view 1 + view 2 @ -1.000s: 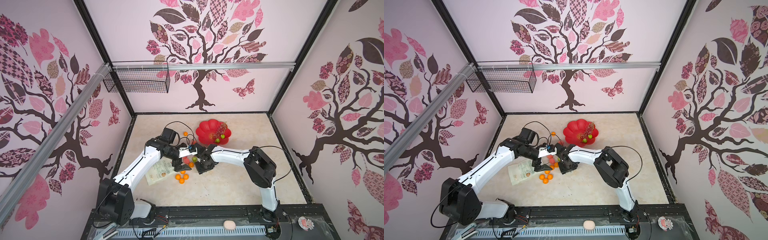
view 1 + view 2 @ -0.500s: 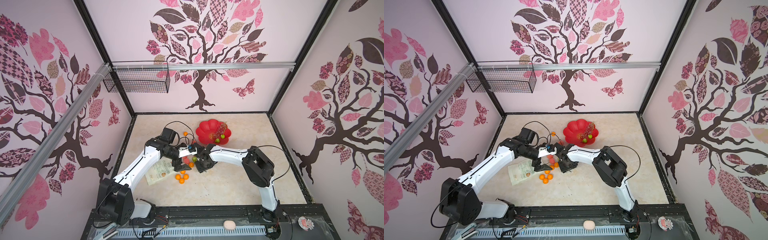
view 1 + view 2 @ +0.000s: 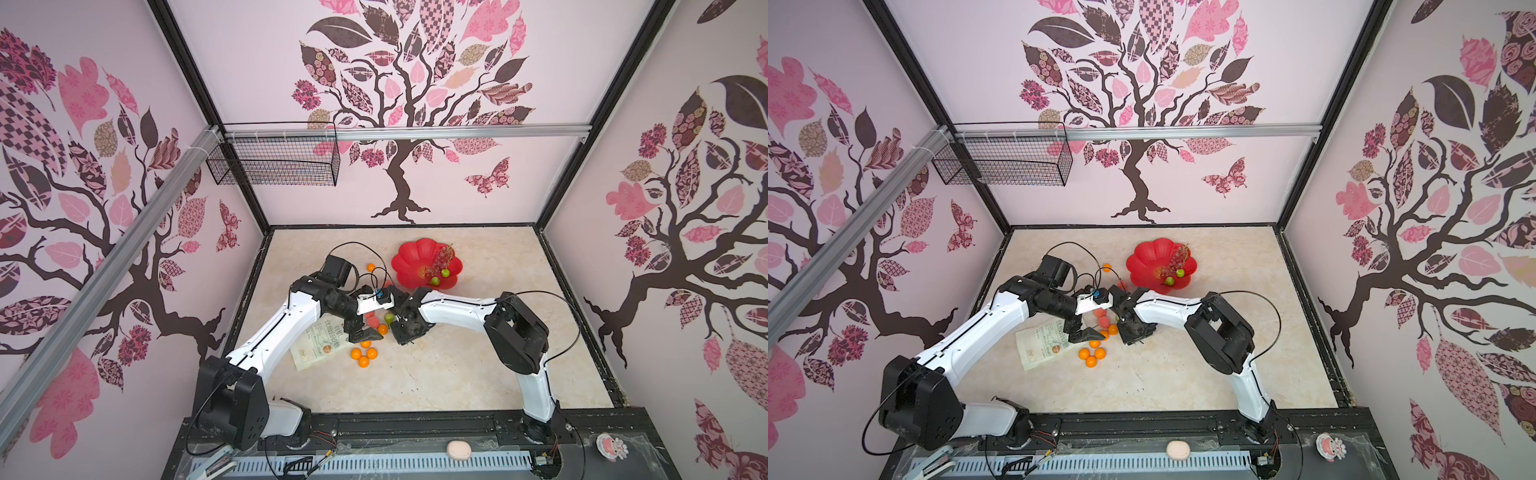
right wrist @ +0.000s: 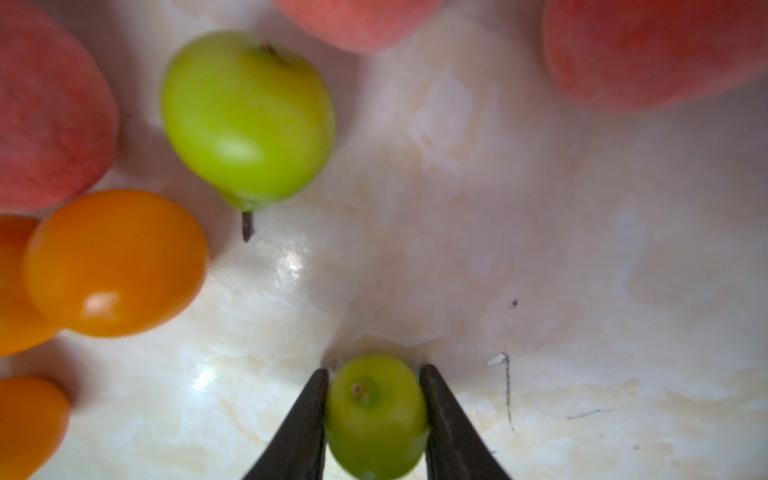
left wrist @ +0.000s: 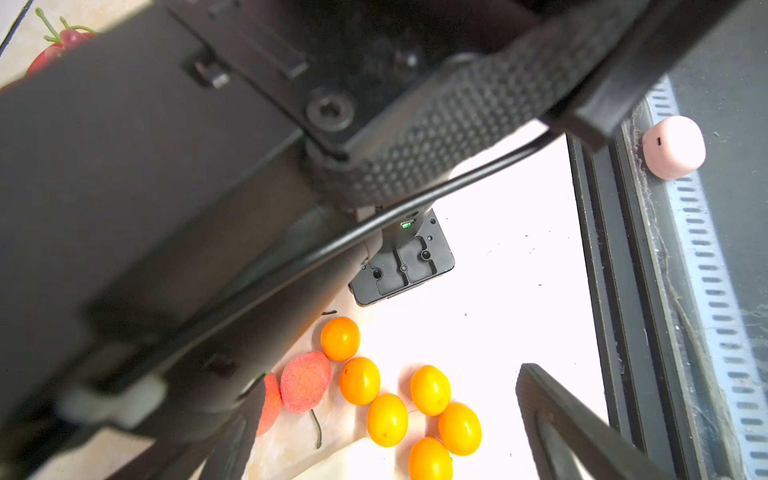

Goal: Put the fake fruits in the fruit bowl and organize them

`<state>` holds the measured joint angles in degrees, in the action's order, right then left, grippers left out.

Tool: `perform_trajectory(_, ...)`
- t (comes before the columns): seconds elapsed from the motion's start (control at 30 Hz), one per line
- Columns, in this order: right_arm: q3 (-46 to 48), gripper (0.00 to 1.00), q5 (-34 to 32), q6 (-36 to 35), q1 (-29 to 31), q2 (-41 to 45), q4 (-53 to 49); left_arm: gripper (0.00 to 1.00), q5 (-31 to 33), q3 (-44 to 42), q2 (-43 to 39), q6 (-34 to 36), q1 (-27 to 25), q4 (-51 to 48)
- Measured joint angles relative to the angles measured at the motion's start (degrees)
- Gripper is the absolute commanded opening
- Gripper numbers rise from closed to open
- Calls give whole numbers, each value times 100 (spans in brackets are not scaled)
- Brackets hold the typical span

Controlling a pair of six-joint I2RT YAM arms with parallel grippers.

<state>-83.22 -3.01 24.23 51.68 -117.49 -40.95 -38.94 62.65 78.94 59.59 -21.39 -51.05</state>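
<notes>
Jaws of the right gripper (image 4: 373,374) pinch a pear (image 4: 374,419) on the counter (image 4: 540,249), a grip visible only from the right wrist, short of the bowl (image 3: 409,266); left gripper (image 3: 369,335) jaws gape over oranges (image 5: 387,419).

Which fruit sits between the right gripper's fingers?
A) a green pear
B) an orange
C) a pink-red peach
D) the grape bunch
A: the right wrist view shows a green pear between the two dark fingers of the right gripper, which touch its sides.
</notes>
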Motion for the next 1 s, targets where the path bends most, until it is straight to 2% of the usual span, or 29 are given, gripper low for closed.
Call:
perform_trajectory(0.27,0,39,260,20,-240,61,46,98,-160,-2,-17,-136,4,435)
perform_trajectory(0.47,0,39,428,17,-793,525,46,98,-293,-4,-42,-791,2,1355)
perform_trajectory(0.6,-31,39,444,-15,-1261,876,37,98,-457,-7,57,-1508,2,2179)
perform_trajectory(0.77,-212,39,535,-79,-1836,925,24,98,-426,-9,411,-2586,0,3268)
perform_trajectory(1.0,-599,39,588,-221,-2514,916,-39,98,485,-9,997,-3856,-254,4382)
